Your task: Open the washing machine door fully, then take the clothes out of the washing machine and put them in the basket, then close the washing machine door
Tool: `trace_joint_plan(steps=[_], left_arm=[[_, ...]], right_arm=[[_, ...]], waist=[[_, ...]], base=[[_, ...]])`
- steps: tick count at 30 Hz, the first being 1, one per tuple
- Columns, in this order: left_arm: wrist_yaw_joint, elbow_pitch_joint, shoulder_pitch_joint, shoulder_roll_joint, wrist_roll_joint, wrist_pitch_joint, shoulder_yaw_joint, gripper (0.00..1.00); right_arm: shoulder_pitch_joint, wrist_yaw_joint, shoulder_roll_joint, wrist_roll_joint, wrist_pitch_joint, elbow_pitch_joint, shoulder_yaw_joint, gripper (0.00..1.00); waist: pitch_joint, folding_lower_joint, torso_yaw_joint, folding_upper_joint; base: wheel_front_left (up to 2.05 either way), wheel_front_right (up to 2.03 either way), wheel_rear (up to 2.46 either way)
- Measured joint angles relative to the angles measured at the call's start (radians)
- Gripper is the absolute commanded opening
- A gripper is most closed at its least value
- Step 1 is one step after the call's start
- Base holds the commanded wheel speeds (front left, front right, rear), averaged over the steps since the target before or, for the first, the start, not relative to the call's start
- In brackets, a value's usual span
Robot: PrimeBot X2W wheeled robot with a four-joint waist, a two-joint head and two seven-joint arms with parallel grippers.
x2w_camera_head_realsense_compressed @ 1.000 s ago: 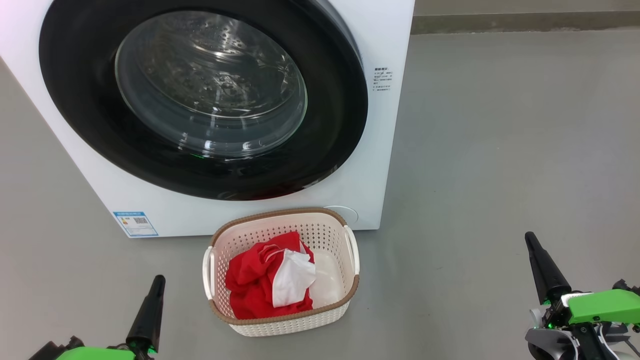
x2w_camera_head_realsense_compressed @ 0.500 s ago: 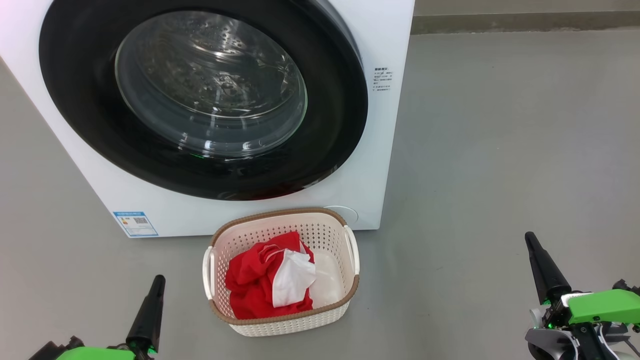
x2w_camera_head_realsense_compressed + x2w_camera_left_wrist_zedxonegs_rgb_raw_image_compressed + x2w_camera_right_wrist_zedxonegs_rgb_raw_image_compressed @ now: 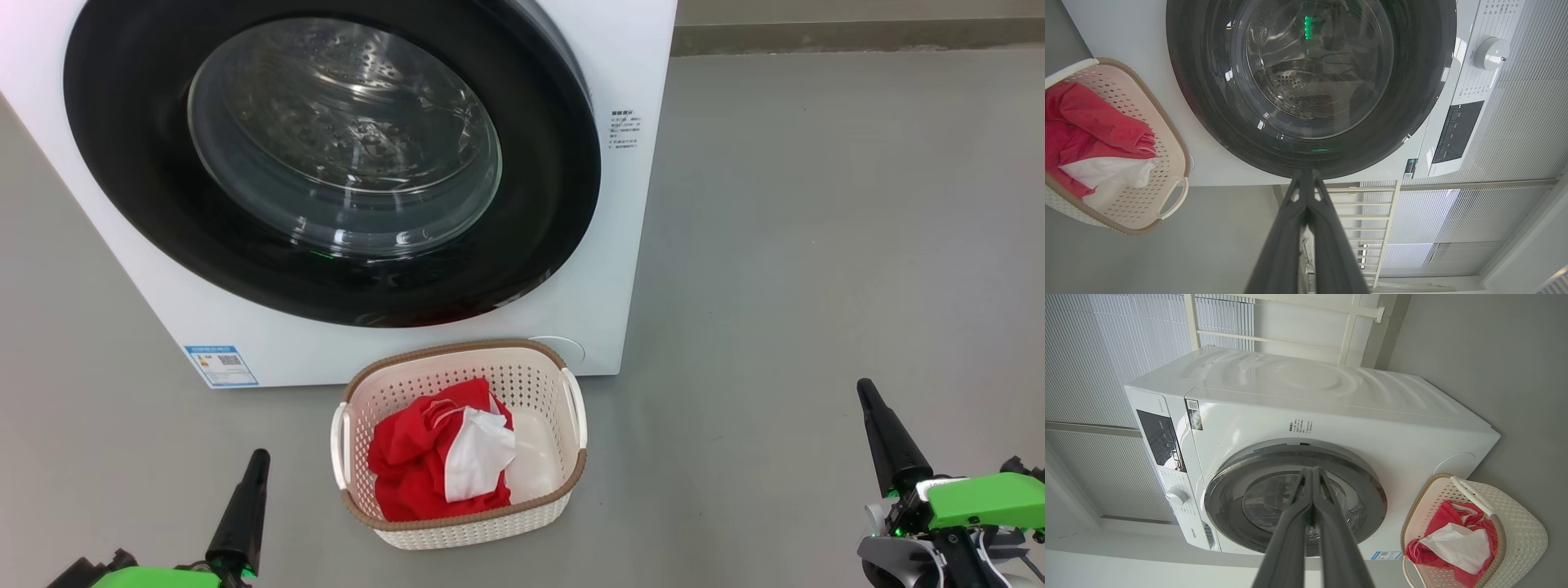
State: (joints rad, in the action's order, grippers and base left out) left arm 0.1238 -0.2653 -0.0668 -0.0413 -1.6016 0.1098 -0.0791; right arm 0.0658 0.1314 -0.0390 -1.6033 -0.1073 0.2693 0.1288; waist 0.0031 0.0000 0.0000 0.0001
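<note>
The clothes, crumpled red fabric, lie in a perforated basket.

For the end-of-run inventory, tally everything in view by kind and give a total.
Washing machine: 1
Basket: 1
Heap of clothes: 1 (lying in the basket; separate garments cannot be told apart)
Grippers: 2 (left gripper, right gripper, both shut)
Total: 5
</note>
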Motion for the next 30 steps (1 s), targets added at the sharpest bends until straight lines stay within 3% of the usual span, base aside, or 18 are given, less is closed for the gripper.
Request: trace_joint_plan(steps=[30], left_arm=[[0.0, 0.0, 0.0, 0.0, 0.0, 0.0, 0.0, 0.0]], right_arm=[[0.0, 0.0, 0.0, 0.0, 0.0, 0.0, 0.0, 0.0]], waist=[[0.0, 0.0, 0.0, 0.0]], base=[[0.0, 0.0, 0.0]])
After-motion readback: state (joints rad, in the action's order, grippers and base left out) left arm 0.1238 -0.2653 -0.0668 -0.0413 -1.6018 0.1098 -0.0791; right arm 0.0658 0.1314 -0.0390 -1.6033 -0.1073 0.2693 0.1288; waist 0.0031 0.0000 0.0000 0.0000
